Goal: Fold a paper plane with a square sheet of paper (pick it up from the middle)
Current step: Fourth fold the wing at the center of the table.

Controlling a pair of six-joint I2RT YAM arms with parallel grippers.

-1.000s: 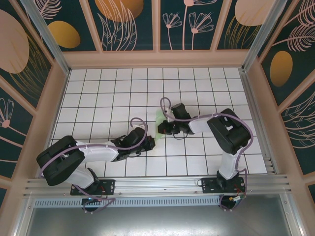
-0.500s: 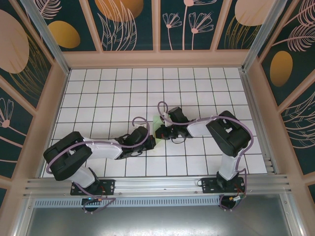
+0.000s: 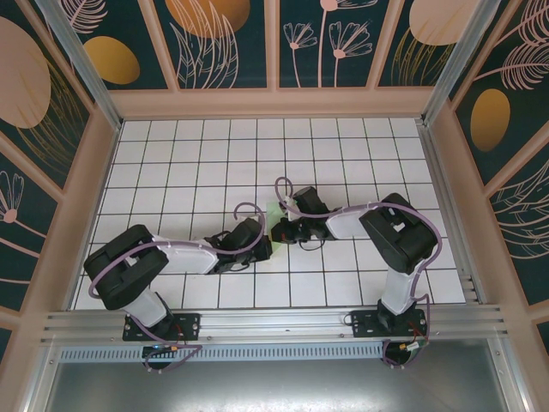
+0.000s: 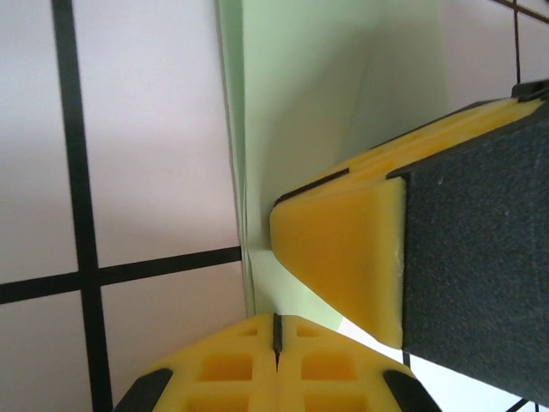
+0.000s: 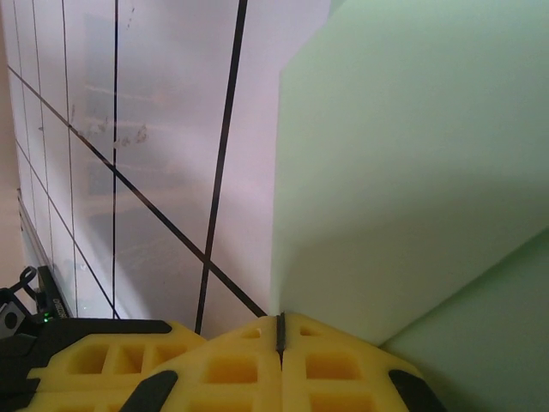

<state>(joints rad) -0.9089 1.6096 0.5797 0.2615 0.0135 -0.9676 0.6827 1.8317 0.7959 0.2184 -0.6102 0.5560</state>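
The pale mint-green sheet of paper [image 3: 273, 210] lies folded in layers at the middle of the tiled table, mostly covered by both grippers. I cannot tell whether it has the paper plane's shape. My left gripper [image 4: 276, 319] is shut, its tips at the paper's [image 4: 300, 103] long folded edge, which is most likely pinched between the fingers. My right gripper [image 5: 280, 319] is also shut, its tips at the edge of a raised paper flap [image 5: 412, 172]. One yellow pad of the right gripper's fingers [image 4: 339, 257] presses on the paper just ahead of the left gripper. In the top view the left gripper [image 3: 264, 249] and right gripper [image 3: 279, 230] nearly touch.
The white grid-tiled table [image 3: 189, 163] is walled by pink frames and patterned panels [image 3: 223, 43]. An aluminium rail [image 3: 274, 322] runs along the near edge by the arm bases. Purple cables [image 3: 287, 184] loop over both wrists.
The left gripper has barely moved. The right gripper has shifted slightly towards the arm bases over the paper, covering more of it. Both stayed shut.
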